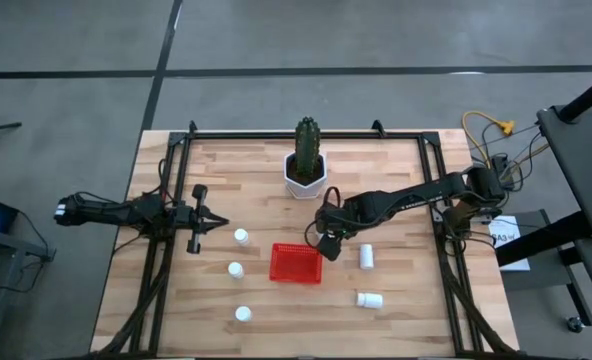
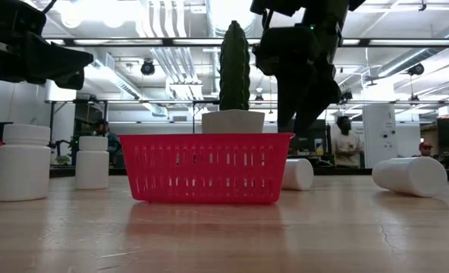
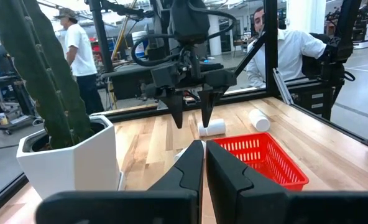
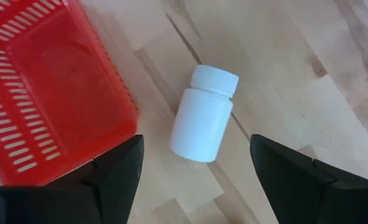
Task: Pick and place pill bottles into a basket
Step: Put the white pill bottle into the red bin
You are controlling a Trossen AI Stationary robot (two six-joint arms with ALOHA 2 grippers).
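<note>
Red basket (image 1: 296, 264) sits mid-frame; my right gripper (image 1: 328, 246) hovers spread above a lying pill bottle (image 4: 204, 116); left gripper (image 1: 208, 222) waits pressed together.

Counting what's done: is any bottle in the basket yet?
No: the basket shows a bare red floor, and a bottle lies on the table beside it.

The basket (image 1: 296, 264) sits near the middle of the worktop (image 1: 396, 320), with the cactus pot (image 1: 305, 178) behind it. Three upright pill bottles (image 1: 241, 237) stand in a loose line to its left. Three lying bottles (image 1: 366, 256) rest to its right, one nearer the front edge. The right pincer (image 1: 328, 246) hangs over the closest lying bottle
</note>
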